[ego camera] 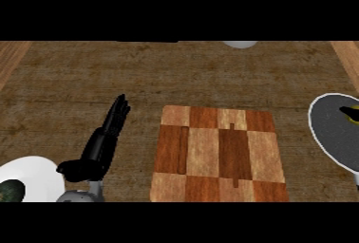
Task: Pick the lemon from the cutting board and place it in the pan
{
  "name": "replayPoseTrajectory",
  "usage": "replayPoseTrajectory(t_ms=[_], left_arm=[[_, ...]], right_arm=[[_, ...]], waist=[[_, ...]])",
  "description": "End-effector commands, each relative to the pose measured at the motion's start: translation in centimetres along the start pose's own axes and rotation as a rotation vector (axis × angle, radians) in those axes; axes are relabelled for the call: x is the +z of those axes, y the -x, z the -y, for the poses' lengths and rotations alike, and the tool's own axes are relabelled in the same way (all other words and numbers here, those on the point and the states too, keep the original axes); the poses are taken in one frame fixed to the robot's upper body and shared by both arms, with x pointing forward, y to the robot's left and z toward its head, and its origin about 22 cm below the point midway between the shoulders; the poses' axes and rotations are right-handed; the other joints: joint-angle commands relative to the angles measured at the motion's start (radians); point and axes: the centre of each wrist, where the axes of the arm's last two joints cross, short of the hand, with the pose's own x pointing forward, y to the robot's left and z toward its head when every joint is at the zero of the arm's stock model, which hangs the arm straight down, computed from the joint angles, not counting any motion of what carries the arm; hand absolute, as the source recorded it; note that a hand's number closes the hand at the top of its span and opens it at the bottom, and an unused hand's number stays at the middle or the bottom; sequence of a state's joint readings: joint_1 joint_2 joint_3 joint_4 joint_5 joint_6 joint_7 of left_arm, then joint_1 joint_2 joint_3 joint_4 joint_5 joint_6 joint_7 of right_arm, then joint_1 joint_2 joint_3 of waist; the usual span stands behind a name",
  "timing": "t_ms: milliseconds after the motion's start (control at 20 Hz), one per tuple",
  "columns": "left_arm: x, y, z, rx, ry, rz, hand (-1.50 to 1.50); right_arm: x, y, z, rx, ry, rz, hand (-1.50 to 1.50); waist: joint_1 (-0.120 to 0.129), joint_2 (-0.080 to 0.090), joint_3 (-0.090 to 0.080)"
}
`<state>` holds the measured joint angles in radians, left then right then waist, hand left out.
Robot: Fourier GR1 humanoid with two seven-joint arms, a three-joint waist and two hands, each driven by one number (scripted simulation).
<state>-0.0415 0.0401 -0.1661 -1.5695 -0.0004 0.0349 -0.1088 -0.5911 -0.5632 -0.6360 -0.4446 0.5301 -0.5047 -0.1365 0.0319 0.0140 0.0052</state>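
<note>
So the lemon (pixel 348 121) is barely a thing here, just a thin yellow sliver showing at the far right edge, sitting inside the pan (pixel 329 135) and mostly covered by a black shape that I take to be the right hand (pixel 350 112). Only a small dark bit of that hand pokes into view right on top of the lemon, so I honestly can't tell what its fingers are doing. The pan is a dark grey round one with a pale rim, cut off by the right side of the view, and it sits just beside the cutting board (pixel 219 154) without touching it as far as I can see. The board is a checkered wood pattern, light and reddish-brown squares, lying in the middle of the brown counter (pixel 140 71). Left of the board the left hand (pixel 104 142) lies with its fingers straight and held together, pointing away up the counter, holding nothing. Bottom left corner has a white plate (pixel 35 173) with something dark green (pixel 10 191) on it, and a pale rounded object (pixel 240 44) peeks in at the top edge.
</note>
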Motion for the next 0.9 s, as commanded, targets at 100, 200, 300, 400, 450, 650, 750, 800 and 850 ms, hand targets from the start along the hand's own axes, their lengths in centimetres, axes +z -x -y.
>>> replayPoseTrajectory(t_ms=[100,200,300,400,450,650,750,800,850], left_arm=[[1.5,0.0,-0.6,0.003,-0.011,-0.007,0.00],[-0.4,-0.3,-0.8,-0.012,-0.036,-0.015,0.00],[0.9,-0.5,-2.5,-0.014,-0.032,-0.006,0.00],[1.6,0.9,-1.0,0.004,-0.037,-0.049,0.00],[2.0,-0.5,-2.0,-0.012,-0.050,-0.019,0.00],[0.4,-0.4,-1.0,-0.018,-0.046,-0.011,0.00],[1.9,-0.1,-1.6,-0.010,-0.063,-0.036,0.00],[1.9,2.0,-0.4,-0.018,-0.059,-0.020,0.00],[1.2,0.4,-1.1,-0.008,-0.045,-0.026,0.00]], right_arm=[[-0.5,1.7,1.7,-0.222,0.122,0.043,-1.50],[-0.5,1.8,1.9,-0.287,0.123,0.027,-1.50],[-1.0,1.9,3.0,-0.364,0.093,0.024,-1.50],[-0.5,3.6,4.1,-0.394,0.040,0.023,-1.50],[0.6,6.0,4.5,-0.429,0.039,0.041,-1.50],[1.7,8.5,6.0,-0.543,-0.076,0.084,-1.50],[2.6,10.0,7.4,-0.499,-0.130,0.107,-1.50],[3.3,10.3,7.8,-0.515,-0.139,0.109,-1.50],[4.3,11.3,8.0,-0.531,-0.143,0.124,-1.50]], waist=[[-0.015,-0.008,-0.002],[-0.025,-0.010,-0.003],[-0.024,-0.013,-0.004],[-0.042,-0.019,-0.006],[-0.045,-0.022,-0.006],[-0.052,-0.019,-0.006],[-0.046,-0.020,-0.006],[-0.060,-0.022,-0.008],[-0.052,-0.020,-0.007]])
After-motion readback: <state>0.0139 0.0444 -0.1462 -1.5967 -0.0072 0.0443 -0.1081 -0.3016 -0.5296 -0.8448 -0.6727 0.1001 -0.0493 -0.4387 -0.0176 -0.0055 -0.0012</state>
